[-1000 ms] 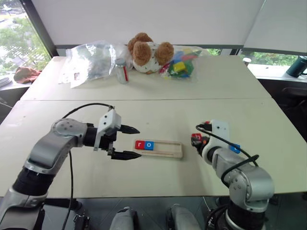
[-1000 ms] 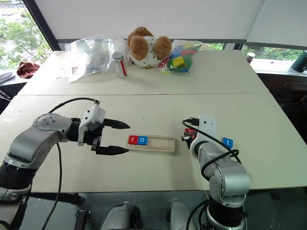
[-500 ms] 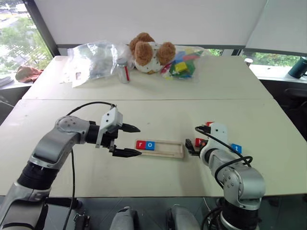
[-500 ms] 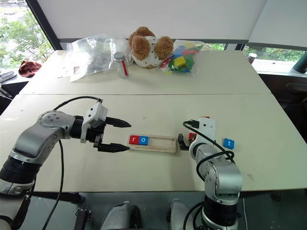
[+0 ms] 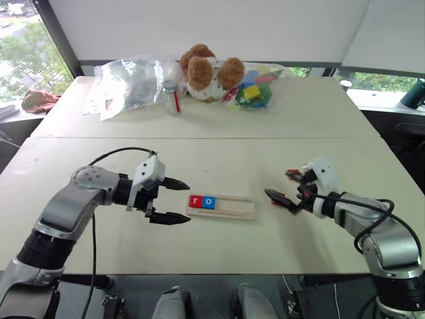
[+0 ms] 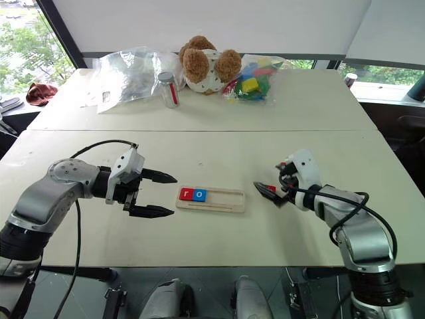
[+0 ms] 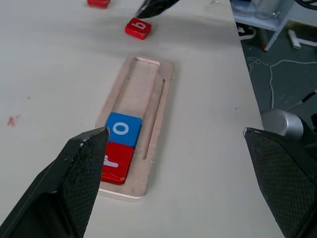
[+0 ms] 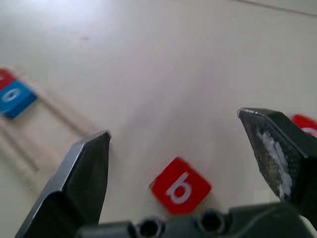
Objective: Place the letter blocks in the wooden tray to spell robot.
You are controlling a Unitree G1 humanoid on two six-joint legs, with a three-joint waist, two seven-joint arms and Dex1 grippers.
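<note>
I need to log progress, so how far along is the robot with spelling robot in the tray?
Two of five are done: the red r and blue o sit at one end of the wooden tray. In hand: the open right gripper hovers over the red b, which lies on the table just past the tray's empty end. The left gripper is open and empty. Left: b, the second o and t.

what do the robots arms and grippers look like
Both arms are silver-grey metal with rounded joint housings and black sections, with loose black cables looping along them. The left gripper and right gripper each have a white wrist housing and two black, tapered, pointed fingers with a fine textured surface.
</note>
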